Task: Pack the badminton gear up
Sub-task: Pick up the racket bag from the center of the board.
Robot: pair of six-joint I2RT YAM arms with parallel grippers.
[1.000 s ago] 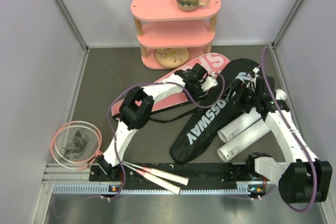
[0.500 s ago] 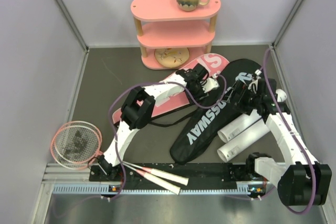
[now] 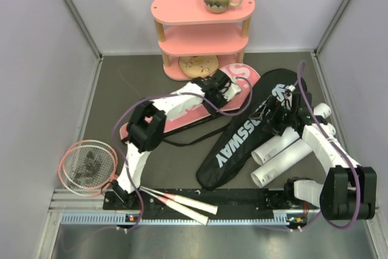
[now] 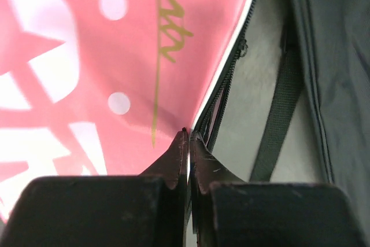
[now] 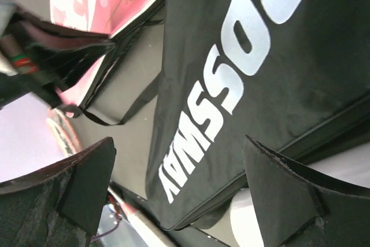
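Narrow bare table gap (image 4: 257,67) between pink bag (image 4: 87,56) and black CROSSWAY bag (image 4: 341,56), black strap (image 4: 279,114) along it.

The black bag (image 3: 242,139) read CROSSWAY in large white capitals. The pink bag (image 4: 87,85) carried big white lettering and gold script, neither of them legible.

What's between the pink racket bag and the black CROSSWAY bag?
A black strap lying on a strip of bare grey table separates the pink racket bag from the black CROSSWAY bag; the left wrist view shows it best.
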